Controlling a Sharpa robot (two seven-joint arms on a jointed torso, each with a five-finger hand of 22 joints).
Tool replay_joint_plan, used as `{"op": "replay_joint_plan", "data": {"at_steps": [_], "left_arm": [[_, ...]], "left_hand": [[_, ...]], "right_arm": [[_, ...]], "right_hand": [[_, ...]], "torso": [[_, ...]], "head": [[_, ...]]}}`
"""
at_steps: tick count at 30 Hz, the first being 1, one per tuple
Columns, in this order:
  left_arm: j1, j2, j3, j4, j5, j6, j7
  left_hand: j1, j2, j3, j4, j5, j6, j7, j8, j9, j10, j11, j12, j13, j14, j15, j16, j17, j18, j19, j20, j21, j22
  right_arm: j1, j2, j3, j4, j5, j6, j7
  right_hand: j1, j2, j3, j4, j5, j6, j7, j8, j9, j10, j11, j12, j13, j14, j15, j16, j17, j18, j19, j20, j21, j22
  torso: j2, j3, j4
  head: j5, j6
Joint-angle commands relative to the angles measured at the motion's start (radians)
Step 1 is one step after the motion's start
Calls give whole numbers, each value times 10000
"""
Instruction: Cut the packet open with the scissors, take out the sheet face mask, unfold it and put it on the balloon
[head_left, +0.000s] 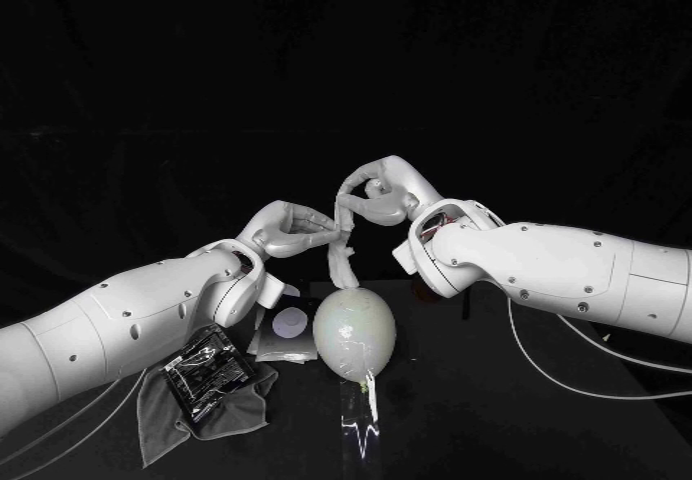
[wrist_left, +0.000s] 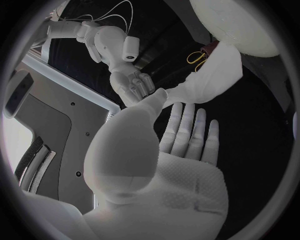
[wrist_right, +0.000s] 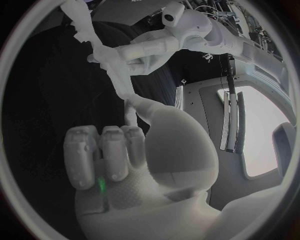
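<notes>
Space above the black table is taken up at the middle, where both hands are raised close together over the balloon. The right hand pinches the upper end of the sheet mask with its other fingers curled in, and the left hand, a little lower and just beside it, grips the same mask at its side edge. From these two holds the mask hangs as a narrow, bunched strip, and its lower end reaches the top of the balloon. The balloon rests on the table between the two forearms, near the far edge, its knotted end pointing toward the robot. Just beside the balloon, on the left arm's side, lies the silver packet, flat on the table. Further toward that side a grey cloth is spread under a glossy black pack, both tucked close under the left forearm. On the right arm's side the tabletop is barer, with a white cable looping across it below the forearm.
</notes>
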Motion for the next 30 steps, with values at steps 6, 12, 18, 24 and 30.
{"op": "replay_joint_plan", "data": {"at_steps": [6, 12, 18, 24, 30], "left_arm": [[12, 2, 14, 37, -70, 361, -47], [12, 21, 14, 39, -55, 378, -25], [12, 28, 14, 44, 15, 361, 35], [13, 0, 15, 46, 236, 233, 130], [13, -113, 19, 120, 508, 170, 199]], "left_hand": [[-21, -9, -24, 83, 13, 42, 34, -38, -28, 55, 53, -66, -11, 48, 39, -74, -18, -177, -140, -4, -63, -21], [337, 547, 348, 121, 15, 264, -105, 16, -54, 233, -50, -76, -5, 242, -41, -73, -1, -141, -65, 0, -79, -11], [656, 1167, 987, 196, 18, 610, -262, 165, -32, 548, -175, -123, -19, 565, -147, -36, 33, -63, 49, -2, -84, 3], [705, 1486, 1457, 308, 1, 817, -396, 391, 86, 1007, -319, -146, -20, 1005, -293, -6, 91, 4, 444, 3, -17, 51], [632, 1389, 1675, 374, 10, 774, -423, 523, 183, 1142, -336, -312, -34, 1125, -313, -141, 85, 7, 487, 4, -25, 45]], "right_arm": [[8, 24, 11, 18, -130, -19, 26], [8, 14, 11, 24, -130, -21, 21], [8, 17, 11, 13, -130, -9, 14], [8, 5, 11, -54, -130, 10, -9], [8, -56, 9, -165, -131, 43, -62]], "right_hand": [[102, -13, 45, 4, 23, 78, -8, 31, 50, 1098, -40, 34, 2627, 1081, -68, 35, 2630, -64, 1104, -6, 35, 2628], [102, -13, 45, 4, 23, 78, -8, 31, 50, 1098, -40, 34, 2627, 1081, -68, 35, 2630, -64, 1104, -6, 35, 2628], [102, -13, 45, 4, 23, 78, -8, 31, 50, 1098, -40, 34, 2627, 1081, -68, 35, 2630, -64, 1104, -6, 35, 2628], [102, -13, 45, 4, 23, 78, -8, 31, 50, 1098, -40, 34, 2627, 1081, -68, 35, 2630, -64, 1104, -6, 35, 2628], [102, -13, 45, 4, 23, 78, -8, 31, 50, 1098, -40, 34, 2627, 1081, -68, 35, 2630, -64, 1104, -6, 35, 2628]], "torso": [[5, -1, 2], [-6, -3, 6], [-8, 2, 6], [-1, -2, 1], [-1, -3, 1]], "head": [[-48, -5], [-58, -1], [-52, -18], [-75, -18], [-84, -15]]}}
